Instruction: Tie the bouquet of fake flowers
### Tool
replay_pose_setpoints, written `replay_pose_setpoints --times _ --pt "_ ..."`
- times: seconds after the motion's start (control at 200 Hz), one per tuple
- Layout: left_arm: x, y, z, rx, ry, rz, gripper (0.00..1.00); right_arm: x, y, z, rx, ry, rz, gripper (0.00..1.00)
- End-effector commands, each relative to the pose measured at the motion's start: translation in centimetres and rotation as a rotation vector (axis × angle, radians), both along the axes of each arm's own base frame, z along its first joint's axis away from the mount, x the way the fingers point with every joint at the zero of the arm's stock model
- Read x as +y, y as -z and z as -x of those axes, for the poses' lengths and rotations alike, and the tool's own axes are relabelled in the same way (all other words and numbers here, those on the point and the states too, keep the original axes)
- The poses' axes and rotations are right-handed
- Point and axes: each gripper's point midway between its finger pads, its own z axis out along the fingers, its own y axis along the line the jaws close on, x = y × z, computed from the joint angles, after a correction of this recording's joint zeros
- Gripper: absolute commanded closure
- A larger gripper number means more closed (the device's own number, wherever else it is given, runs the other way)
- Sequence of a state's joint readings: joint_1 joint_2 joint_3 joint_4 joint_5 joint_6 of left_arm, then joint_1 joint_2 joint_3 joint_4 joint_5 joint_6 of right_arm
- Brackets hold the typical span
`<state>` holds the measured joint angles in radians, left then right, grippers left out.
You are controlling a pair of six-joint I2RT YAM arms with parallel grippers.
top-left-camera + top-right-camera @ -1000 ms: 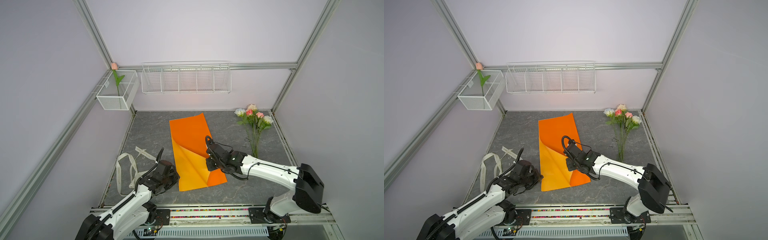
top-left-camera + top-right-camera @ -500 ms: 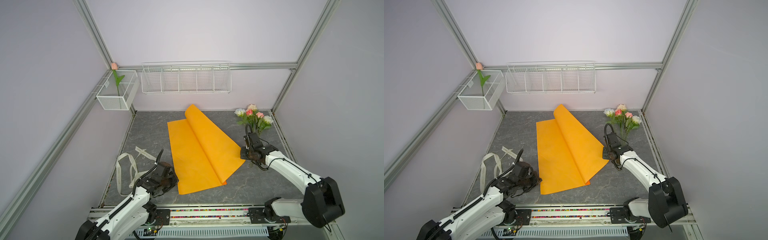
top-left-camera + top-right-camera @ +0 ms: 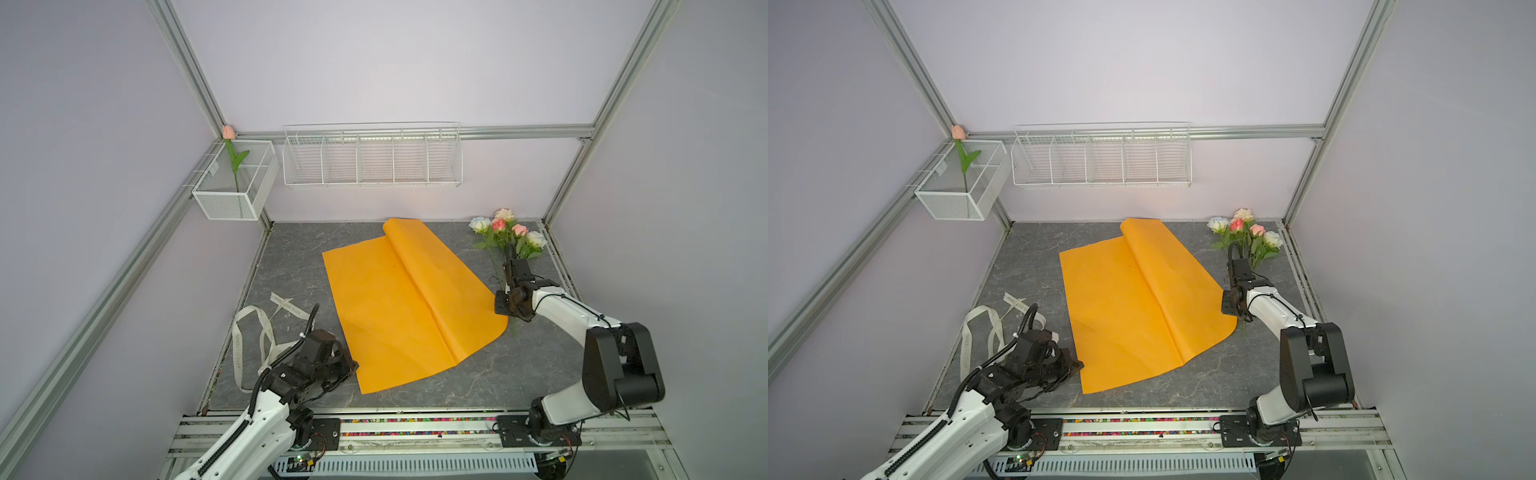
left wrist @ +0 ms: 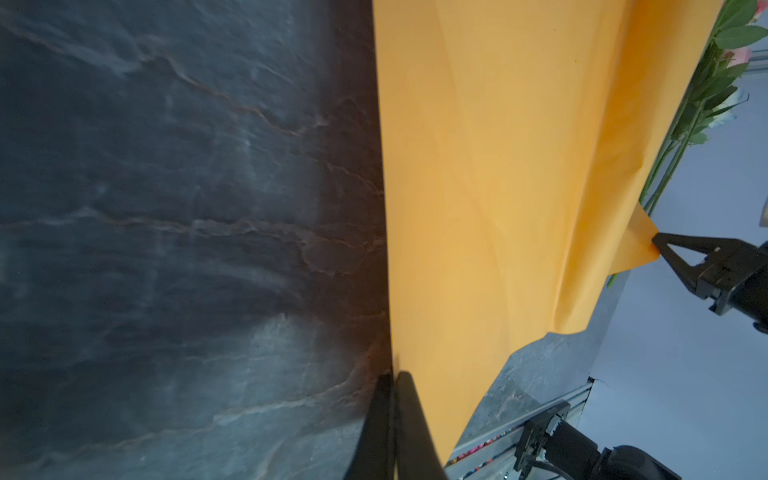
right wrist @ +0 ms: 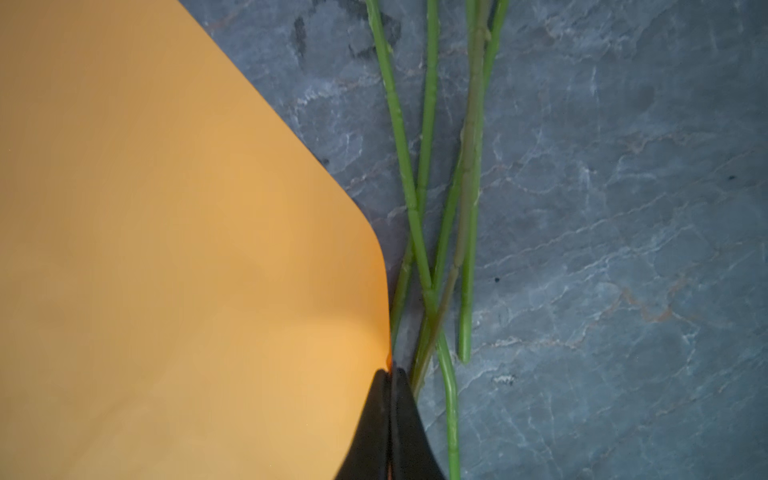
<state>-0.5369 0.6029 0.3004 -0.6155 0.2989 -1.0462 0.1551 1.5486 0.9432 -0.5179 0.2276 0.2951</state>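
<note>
The bouquet of fake flowers (image 3: 505, 232) (image 3: 1246, 235) lies at the back right, stems (image 5: 428, 166) toward the front. The orange wrapping paper (image 3: 395, 299) (image 3: 1129, 303) lies spread mid-table, with a ridge down its middle and a curl at the far end. My right gripper (image 3: 501, 306) (image 3: 1227, 307) (image 5: 390, 370) is shut on the paper's right corner, right beside the stem ends. My left gripper (image 3: 353, 368) (image 3: 1077, 365) (image 4: 392, 374) is shut on the paper's near-left edge. The left wrist view shows the paper (image 4: 498, 166) and the right gripper (image 4: 656, 241) pinching its corner.
A cream ribbon (image 3: 257, 332) (image 3: 980, 328) lies looped at the left, behind my left arm. A pink tulip (image 3: 232, 153) stands in a white mesh basket (image 3: 232, 203) on the left wall. A white wire shelf (image 3: 374, 158) hangs on the back wall.
My right gripper has carried the paper's folded-over flap to the right, opening the sheet out toward the stems. The left gripper has kept its hold near the front.
</note>
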Motion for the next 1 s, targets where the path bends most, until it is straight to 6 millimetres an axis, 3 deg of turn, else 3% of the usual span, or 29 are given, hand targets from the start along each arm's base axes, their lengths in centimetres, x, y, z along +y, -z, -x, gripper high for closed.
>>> replay_pose_setpoints --times 0.0,0.215,0.255,0.315,0.405,0.455,0.515,0.585,0.64,0.705,0.765,0.855,0.905,1.0 --pt "0.3 0.8 1.9 0.077 0.003 0.009 1.0 0.3 -0.5 -2.5 -0.037 -0.039 0.009 0.94" --pt "0.3 0.1 3.1 0.098 0.001 0.057 0.99 -0.2 0.0 -4.2 -0.04 -0.043 0.057 0.94" --pt "0.2 -0.4 3.1 0.089 0.004 0.067 0.89 -0.5 -0.1 -4.4 -0.042 -0.042 0.075 0.94" --pt "0.5 -1.2 3.1 0.076 -0.005 0.062 0.64 -0.2 -0.5 -4.9 -0.041 -0.062 0.073 0.93" --pt "0.7 -2.9 2.8 0.032 -0.002 0.055 0.52 0.7 -1.6 -5.4 -0.08 -0.104 0.035 0.91" --pt "1.4 -4.1 2.4 -0.009 -0.008 0.011 0.47 0.8 -2.2 -5.5 -0.09 -0.113 0.032 0.84" --pt "2.1 -5.8 1.9 -0.064 -0.001 -0.038 0.44 0.6 -3.1 -5.5 -0.103 -0.111 0.044 0.82" --pt "2.8 -7.1 1.2 -0.109 0.001 -0.101 0.42 0.7 -4.8 -5.5 -0.14 -0.114 0.035 0.63" --pt "2.4 -8.3 0.1 -0.16 0.029 -0.114 0.43 0.9 -6.5 -5.4 -0.165 -0.098 0.014 0.48" --pt "0.9 -9.7 -1.9 -0.225 0.068 -0.095 0.44 1.5 -8.7 -5.0 -0.21 -0.091 -0.027 0.45" --pt "-1.1 -10.4 -3.9 -0.263 0.117 -0.062 0.47 3.6 -10.7 -4.5 -0.279 -0.109 -0.147 0.46" --pt "-4.0 -9.8 -7.4 -0.265 0.172 -0.057 0.53 10.2 -12.3 -3.3 -0.356 -0.234 -0.418 0.56" --pt "-5.5 -9.4 -9.3 -0.262 0.215 -0.066 0.55 14.1 -11.9 -2.3 -0.332 -0.303 -0.51 0.61" --pt "-6.8 -6.8 -11.5 -0.179 0.299 -0.156 0.59 19.3 -10.3 -1.3 -0.245 -0.388 -0.563 0.69"
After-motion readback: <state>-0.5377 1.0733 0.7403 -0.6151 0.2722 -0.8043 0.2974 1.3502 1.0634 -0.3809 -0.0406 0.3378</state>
